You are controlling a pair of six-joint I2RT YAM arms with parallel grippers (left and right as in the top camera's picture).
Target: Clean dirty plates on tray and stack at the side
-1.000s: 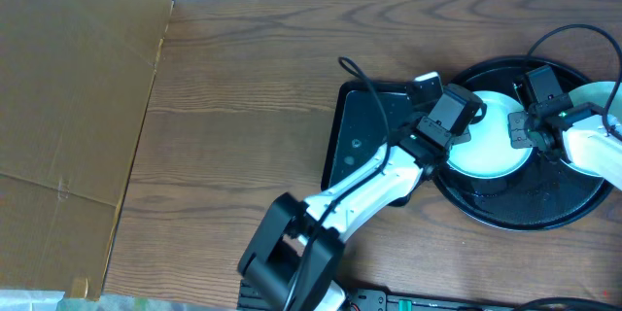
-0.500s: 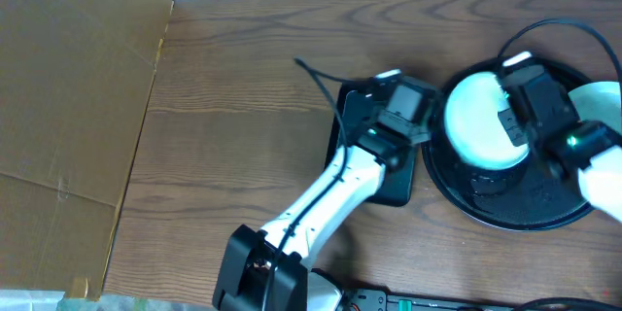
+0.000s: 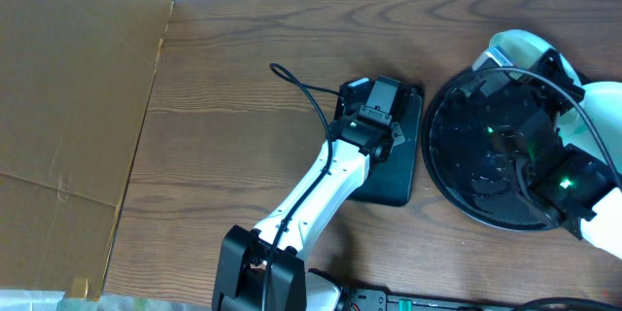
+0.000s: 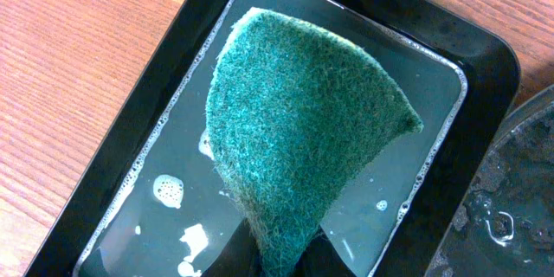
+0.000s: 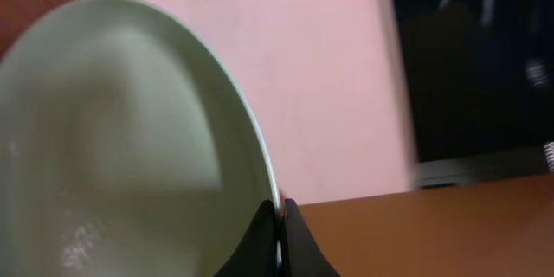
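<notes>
My left gripper (image 3: 381, 109) is shut on the green sponge (image 4: 294, 130) and holds it over the small rectangular black tray (image 3: 408, 170). That tray holds soapy water (image 4: 164, 190). My right gripper (image 3: 540, 64) is shut on the rim of a pale plate (image 3: 510, 47) and holds it tilted above the far edge of the round black tray (image 3: 442, 155). In the right wrist view the fingers (image 5: 260, 242) pinch the plate's (image 5: 121, 138) edge. The round tray's floor is wet and bears no plate. Another pale plate is partly in view at the right edge, beside the right arm.
A cardboard sheet (image 3: 78, 87) covers the table's left side. A black cable (image 3: 306, 92) loops off the left arm. A black power strip (image 3: 389, 301) lies at the front edge. The round tray's rim (image 4: 511, 190) shows beside the sponge tray.
The right gripper lifted the plate off the round tray and carried it to the far right. The left gripper carried the sponge left, from the plate to over the rectangular tray.
</notes>
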